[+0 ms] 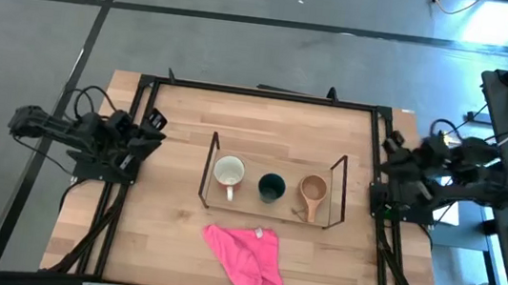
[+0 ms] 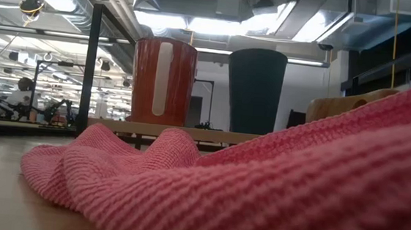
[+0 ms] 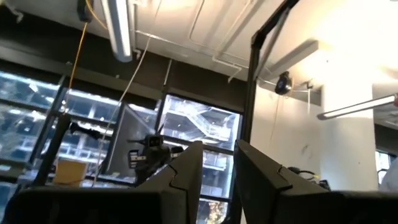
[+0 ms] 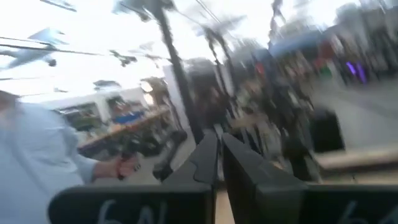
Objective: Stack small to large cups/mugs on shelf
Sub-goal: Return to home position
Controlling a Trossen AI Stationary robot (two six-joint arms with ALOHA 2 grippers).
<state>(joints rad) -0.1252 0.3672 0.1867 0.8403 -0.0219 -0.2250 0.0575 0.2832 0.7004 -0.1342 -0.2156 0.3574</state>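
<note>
Right pincer, pressed together, is held near the right end of the shelf; left pincer, slightly spread, is parked opposite. Red mug, green cup and wooden cup are lined up on the shelf, so the retreat is best kept outward.

The table is matt wood, the pink cloth coarse knit, the shelf light wood with thin black metal ends.

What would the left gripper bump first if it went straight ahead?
The left gripper points upward. Maybe it would meet the black frame post first, though depth is unclear.
</note>
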